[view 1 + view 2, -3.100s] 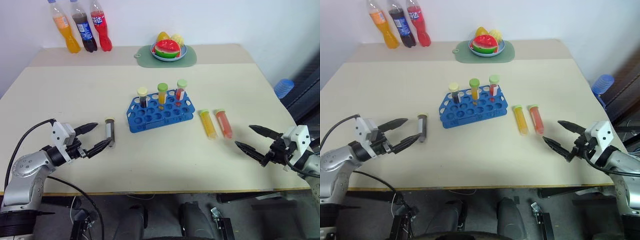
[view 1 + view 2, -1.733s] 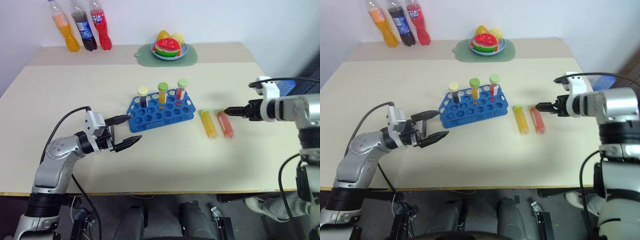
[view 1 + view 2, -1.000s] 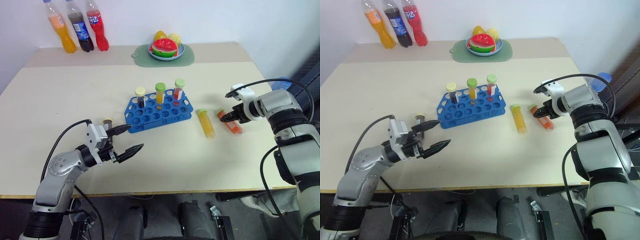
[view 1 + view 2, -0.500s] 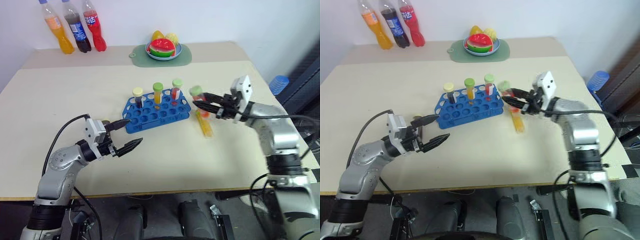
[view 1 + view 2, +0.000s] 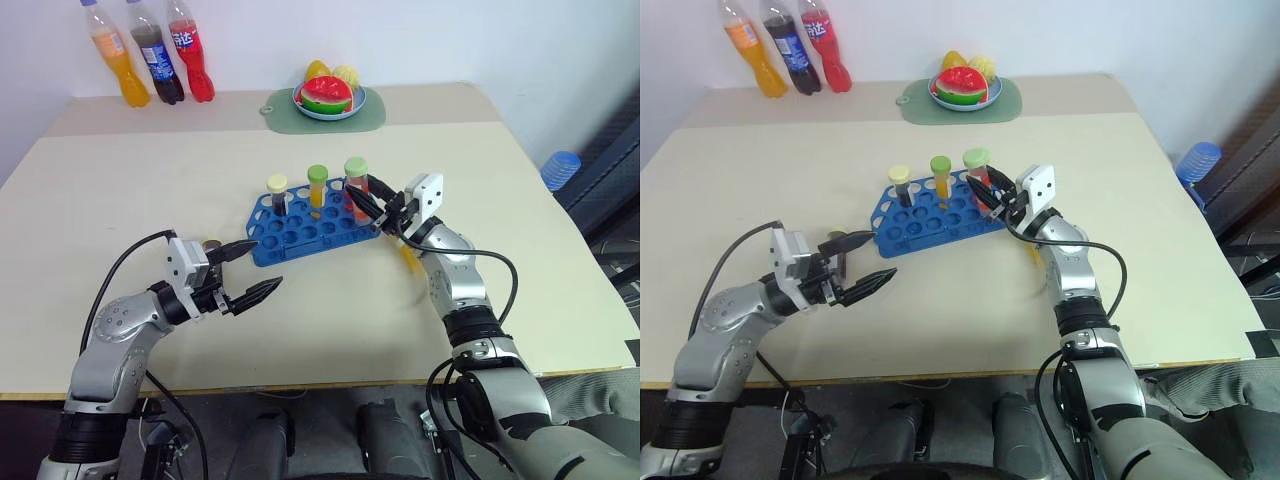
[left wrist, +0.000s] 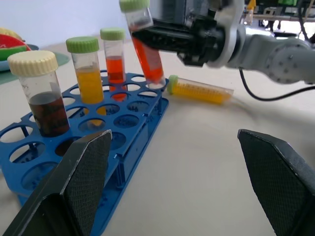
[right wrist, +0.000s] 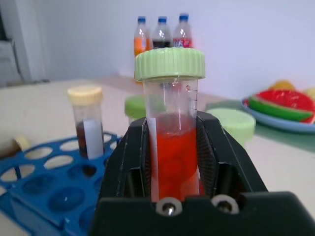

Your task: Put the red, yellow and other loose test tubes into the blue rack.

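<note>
Our beige tabletop [image 5: 500,180] below a white wall [image 5: 450,40]; right gripper [image 7: 172,147] clamped on the clear red-liquid tube [image 7: 172,157] above the bright blue plastic holed rack [image 5: 310,228], left gripper [image 5: 250,270] spread empty.

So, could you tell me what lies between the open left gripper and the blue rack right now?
In the left eye view, a dark brown tube lies on the table just beyond the left gripper, before the blue rack.

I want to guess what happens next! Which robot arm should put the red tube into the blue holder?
The right. Its gripper already clamps the red tube upright at the blue rack's near end. The left gripper hangs open with nothing in it, short of the rack's other end.
</note>
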Action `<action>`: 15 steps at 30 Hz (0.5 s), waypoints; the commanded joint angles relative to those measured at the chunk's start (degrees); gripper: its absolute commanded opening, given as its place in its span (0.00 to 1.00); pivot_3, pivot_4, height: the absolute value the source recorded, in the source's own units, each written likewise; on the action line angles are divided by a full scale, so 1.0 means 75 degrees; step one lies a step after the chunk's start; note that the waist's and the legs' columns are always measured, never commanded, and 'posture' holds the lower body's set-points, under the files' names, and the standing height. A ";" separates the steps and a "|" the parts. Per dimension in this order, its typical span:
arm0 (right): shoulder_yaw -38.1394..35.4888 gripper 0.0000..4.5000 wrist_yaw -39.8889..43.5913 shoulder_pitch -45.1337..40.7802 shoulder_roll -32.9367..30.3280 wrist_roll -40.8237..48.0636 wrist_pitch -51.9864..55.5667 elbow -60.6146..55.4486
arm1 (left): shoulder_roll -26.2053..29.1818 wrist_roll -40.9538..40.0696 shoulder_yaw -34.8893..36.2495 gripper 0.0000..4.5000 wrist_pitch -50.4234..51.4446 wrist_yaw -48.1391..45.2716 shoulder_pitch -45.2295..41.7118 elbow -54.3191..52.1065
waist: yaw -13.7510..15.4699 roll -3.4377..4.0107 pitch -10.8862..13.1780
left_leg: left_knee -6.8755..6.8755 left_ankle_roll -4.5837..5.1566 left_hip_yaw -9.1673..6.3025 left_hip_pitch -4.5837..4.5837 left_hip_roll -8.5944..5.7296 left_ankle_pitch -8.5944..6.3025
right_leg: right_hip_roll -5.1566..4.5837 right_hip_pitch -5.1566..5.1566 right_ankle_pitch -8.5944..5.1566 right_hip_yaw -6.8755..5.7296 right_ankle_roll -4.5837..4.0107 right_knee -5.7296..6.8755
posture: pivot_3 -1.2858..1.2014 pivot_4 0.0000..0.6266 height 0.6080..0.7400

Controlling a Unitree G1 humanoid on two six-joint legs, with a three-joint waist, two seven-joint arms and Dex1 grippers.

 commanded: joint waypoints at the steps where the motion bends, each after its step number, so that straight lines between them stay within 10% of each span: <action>1: 0.0071 0.18 0.0053 -0.0100 0.0108 -0.0074 -0.0392 0.0389 | 0.0062 -0.0167 0.0261 0.95 0.0035 0.0120 0.0176 -0.0458 | -0.0001 -0.0001 0.0000 | 0.0001 0.0000 0.0000 0.0001 0.0000 0.0000 | 0.0000 0.0001 0.0000 0.0000 0.0000 0.0000 | 0.52 0.24 1.00; 15: -0.0042 0.18 -0.0212 -0.0505 0.0264 -0.0182 -0.1379 0.1963 | 0.0073 -0.0218 0.0313 0.95 0.0206 0.0352 0.0347 -0.0812 | 0.0002 0.0000 -0.0005 | 0.0001 -0.0001 -0.0001 0.0007 0.0000 0.0001 | 0.0002 0.0012 0.0000 0.0000 -0.0001 0.0001 | 0.52 0.24 1.00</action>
